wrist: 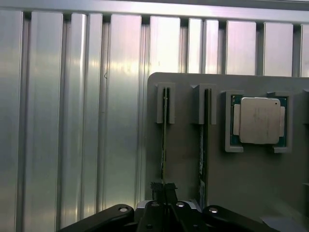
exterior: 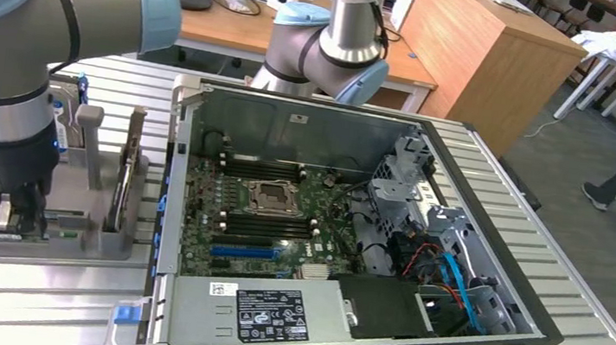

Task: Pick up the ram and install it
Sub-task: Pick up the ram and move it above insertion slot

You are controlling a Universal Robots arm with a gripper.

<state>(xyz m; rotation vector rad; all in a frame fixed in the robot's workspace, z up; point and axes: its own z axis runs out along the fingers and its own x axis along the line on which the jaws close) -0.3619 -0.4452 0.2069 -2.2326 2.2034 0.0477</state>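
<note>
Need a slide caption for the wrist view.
End effector closed on a thin green ram stick standing in a grey slotted holder, beside a second stick and a square silver processor chip.

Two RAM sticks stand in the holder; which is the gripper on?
The ram farther from the processor chip; the gripper grips it, the other stick stands free.

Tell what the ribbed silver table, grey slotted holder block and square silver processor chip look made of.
Ribbed silver table: likely aluminium, brushed, streaky reflections. Grey slotted holder block: probably matte plastic, no glare. Square silver processor chip: satin metal lid on green board.
</note>
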